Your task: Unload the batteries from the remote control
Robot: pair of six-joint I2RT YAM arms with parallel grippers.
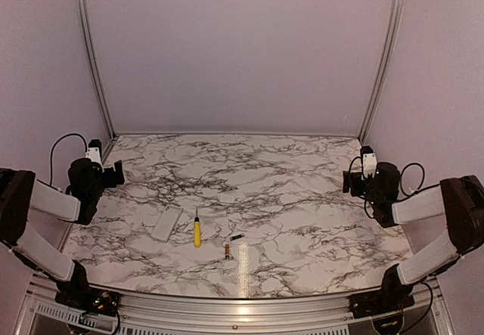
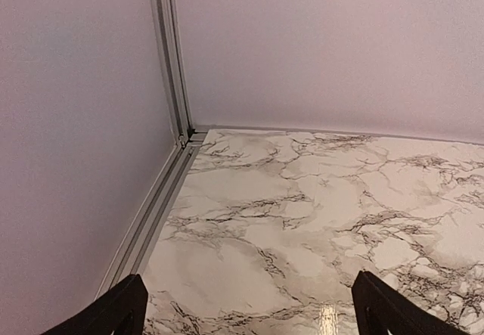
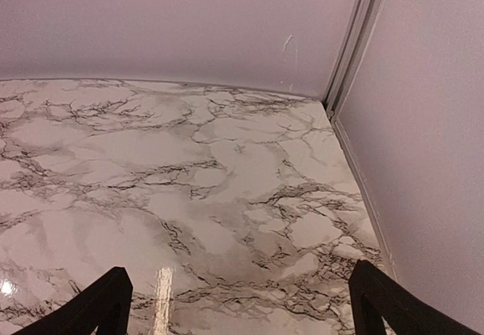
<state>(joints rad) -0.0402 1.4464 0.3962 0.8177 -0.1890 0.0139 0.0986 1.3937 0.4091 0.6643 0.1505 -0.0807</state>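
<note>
Count on the table (image 1: 302, 199): one remote control (image 1: 166, 224), lying just left of the single yellow-handled screwdriver (image 1: 197, 233). There are two cells to the screwdriver's right (both loose): gold battery (image 1: 227, 252) and dark battery (image 1: 236, 237). Left claw (image 1: 117, 175) and right claw (image 1: 349, 181) are well off to either side of the screwdriver, jaws apart, holding nothing.
</note>
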